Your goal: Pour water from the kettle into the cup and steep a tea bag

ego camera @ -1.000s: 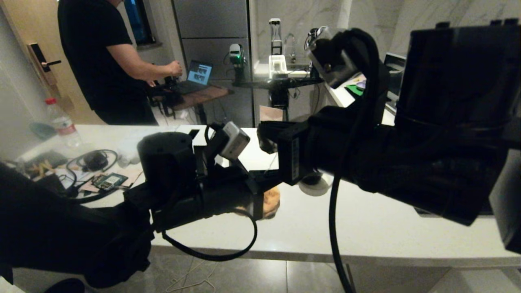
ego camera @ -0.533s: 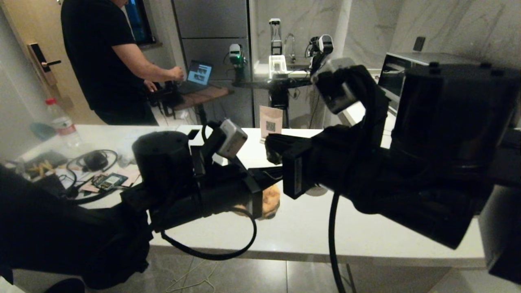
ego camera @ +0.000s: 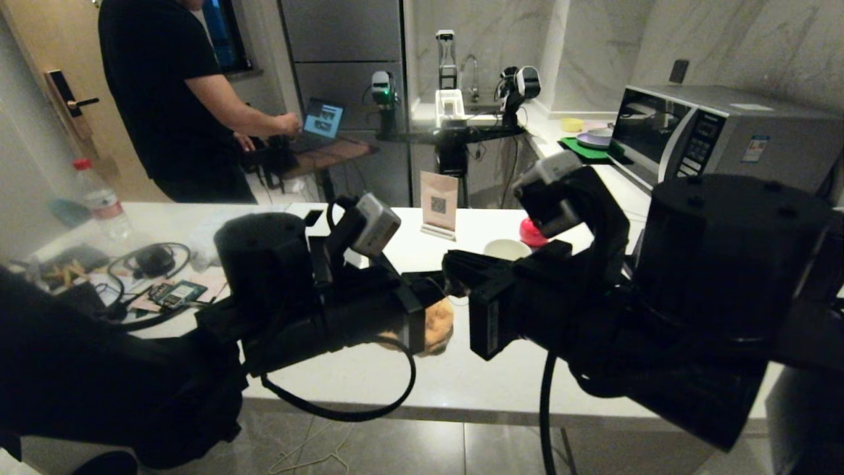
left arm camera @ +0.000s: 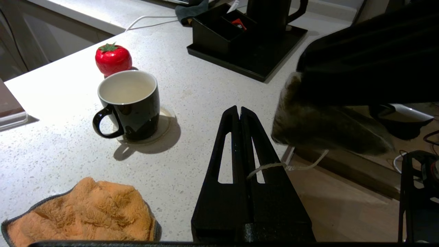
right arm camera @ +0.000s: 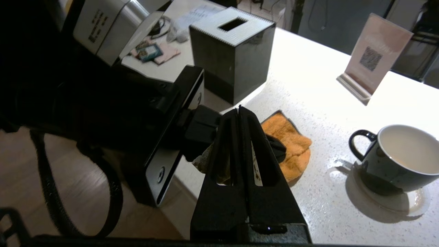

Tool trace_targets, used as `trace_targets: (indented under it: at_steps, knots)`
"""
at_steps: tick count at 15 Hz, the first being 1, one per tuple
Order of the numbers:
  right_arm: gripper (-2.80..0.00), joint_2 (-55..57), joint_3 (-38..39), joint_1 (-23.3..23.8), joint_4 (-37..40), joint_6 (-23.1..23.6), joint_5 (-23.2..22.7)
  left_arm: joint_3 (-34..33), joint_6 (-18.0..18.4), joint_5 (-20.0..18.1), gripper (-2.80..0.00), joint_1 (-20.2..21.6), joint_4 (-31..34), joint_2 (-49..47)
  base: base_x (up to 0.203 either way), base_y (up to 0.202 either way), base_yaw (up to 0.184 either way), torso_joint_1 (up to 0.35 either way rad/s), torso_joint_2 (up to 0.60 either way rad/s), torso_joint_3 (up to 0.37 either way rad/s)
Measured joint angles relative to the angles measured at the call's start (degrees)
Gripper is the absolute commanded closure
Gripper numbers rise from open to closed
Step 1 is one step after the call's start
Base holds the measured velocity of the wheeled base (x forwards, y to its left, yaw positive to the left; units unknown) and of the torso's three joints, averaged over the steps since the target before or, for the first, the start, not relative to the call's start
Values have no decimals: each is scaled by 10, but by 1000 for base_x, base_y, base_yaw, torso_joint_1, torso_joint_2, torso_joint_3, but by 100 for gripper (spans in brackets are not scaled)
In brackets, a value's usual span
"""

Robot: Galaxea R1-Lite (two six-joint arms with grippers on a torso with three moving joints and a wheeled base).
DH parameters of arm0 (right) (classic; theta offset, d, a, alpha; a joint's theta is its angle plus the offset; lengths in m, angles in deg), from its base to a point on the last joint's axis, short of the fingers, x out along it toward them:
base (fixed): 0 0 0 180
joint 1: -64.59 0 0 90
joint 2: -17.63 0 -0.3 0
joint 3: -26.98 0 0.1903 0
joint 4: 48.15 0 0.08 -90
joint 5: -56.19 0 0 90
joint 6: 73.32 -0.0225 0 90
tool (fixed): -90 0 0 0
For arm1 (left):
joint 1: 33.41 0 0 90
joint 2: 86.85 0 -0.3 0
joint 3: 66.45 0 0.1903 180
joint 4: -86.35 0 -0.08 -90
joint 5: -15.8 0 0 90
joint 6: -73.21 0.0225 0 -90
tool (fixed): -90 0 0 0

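The cup, a black mug with a white inside, stands on the pale counter with its handle toward the orange cloth; its rim also shows in the head view. The black kettle stands on a black tray at the counter's far end, only partly in view. My left gripper is shut on the tea bag's string. The string runs to the brown tea bag, which hangs off the counter's edge under my right gripper, shut on the tea bag. Both grippers are crossed close together, short of the cup.
A red tomato-shaped object sits just behind the cup. An orange cloth lies near the counter's front edge. Also here are a black compartment box, a black tissue box, a QR sign, a microwave and a person behind the counter.
My right arm has sunk lower in the head view, uncovering the microwave, the cup and the red object. The left arm has kept still.
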Motion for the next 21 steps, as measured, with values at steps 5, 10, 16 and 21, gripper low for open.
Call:
trace_targets:
  at_steps: [5,10,16,21]
  knots:
    - [0,3,46,0,-82,0,4,-1,1,0,0,2,0,-5,0,0,0,0,0,0]
    - [0,-3,97,0,-146,1,4,0,1,0,0,10,0,-11,0,0,0,0,0,0]
    - [0,-6,134,-8,-217,1,2,15,0,0,0,20,-1,-16,0,0,0,0,0,0]
    - [0,8,137,-49,-238,0,0,34,-4,2,0,24,-1,-16,0,0,0,0,0,0]
